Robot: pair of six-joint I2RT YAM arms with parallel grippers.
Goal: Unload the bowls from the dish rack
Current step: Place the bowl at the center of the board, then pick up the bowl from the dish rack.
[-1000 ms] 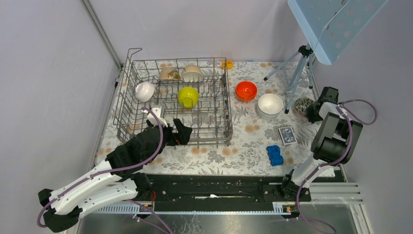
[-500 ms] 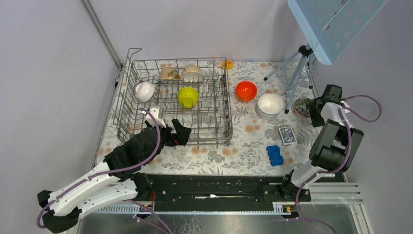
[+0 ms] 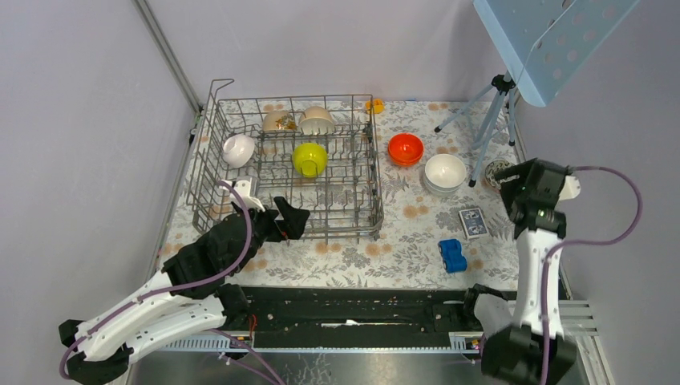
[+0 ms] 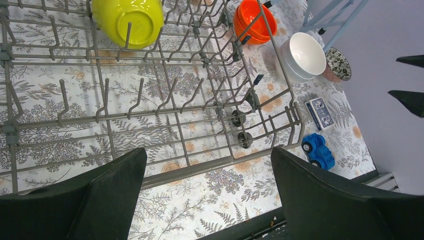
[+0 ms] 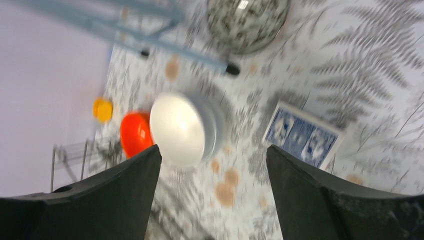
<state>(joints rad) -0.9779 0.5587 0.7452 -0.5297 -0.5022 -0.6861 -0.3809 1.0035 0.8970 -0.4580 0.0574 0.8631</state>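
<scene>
The grey wire dish rack [image 3: 354, 233] stands at the back left. It holds a white bowl [image 3: 238, 149], a yellow-green bowl [image 3: 309, 159], a beige bowl [image 3: 317, 120] and a patterned bowl [image 3: 278, 122]. On the cloth to its right sit an orange-red bowl [image 3: 406, 148], stacked white bowls [image 3: 445, 172] and a dark mottled bowl [image 3: 498, 171]. My left gripper [image 3: 269, 211] hangs open and holds nothing over the rack's front rim [image 4: 200, 167]; the yellow-green bowl [image 4: 129, 20] lies well ahead of it. My right gripper [image 3: 516, 183] is open and holds nothing, raised beside the mottled bowl [image 5: 247, 20].
A tripod leg [image 3: 483, 156] stands between the white and mottled bowls. A blue card box [image 3: 473, 222] and a blue toy car [image 3: 452, 255] lie on the floral cloth at the near right. A small yellow object [image 3: 374, 105] sits behind the rack.
My right gripper has opened, let go of the mottled bowl and lifted away from it; the bowl stays on the cloth. My left arm has stayed almost where it was.
</scene>
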